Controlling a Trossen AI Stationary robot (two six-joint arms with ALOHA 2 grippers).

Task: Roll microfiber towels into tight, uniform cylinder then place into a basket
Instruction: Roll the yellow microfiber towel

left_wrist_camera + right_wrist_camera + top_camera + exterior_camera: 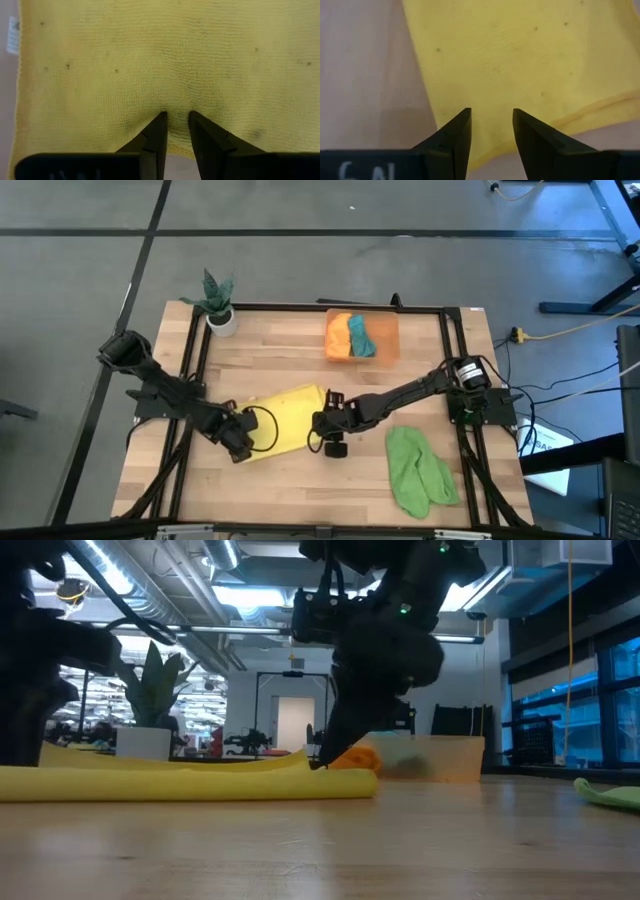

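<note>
A yellow towel point(287, 420) lies spread flat on the middle of the table. My left gripper point(243, 442) is at its near left end, shut on a pucker of the cloth point(176, 117). My right gripper point(326, 418) stands at the towel's right end, open, one finger on either side of a corner point(490, 135). The orange basket point(385, 340) at the far edge holds a rolled orange towel point(338, 337) and a rolled teal towel point(360, 335). A light green towel point(420, 470) lies crumpled near the right front. My left gripper pinches a small raised fold point(176, 114) of the yellow towel between its two fingers, close to the towel's edge point(180, 147). The fingers come steeply from above. Creases run toward the gap; the rest of the towel lies flat on the table. My right gripper holds its open fingertips point(461, 122) a little above the yellow towel beside the corner, slanting down from the right. The cloth between them point(492, 107) lies smooth and unpinched. In the low view a fingertip hovers over the towel's end point(318, 762) on the table.
A white pot with a green plant point(219, 310) stands at the far left corner. Black frame rails point(190, 380) run along the table's left, right and far sides. Bare wood point(300, 490) lies in front of the yellow towel.
</note>
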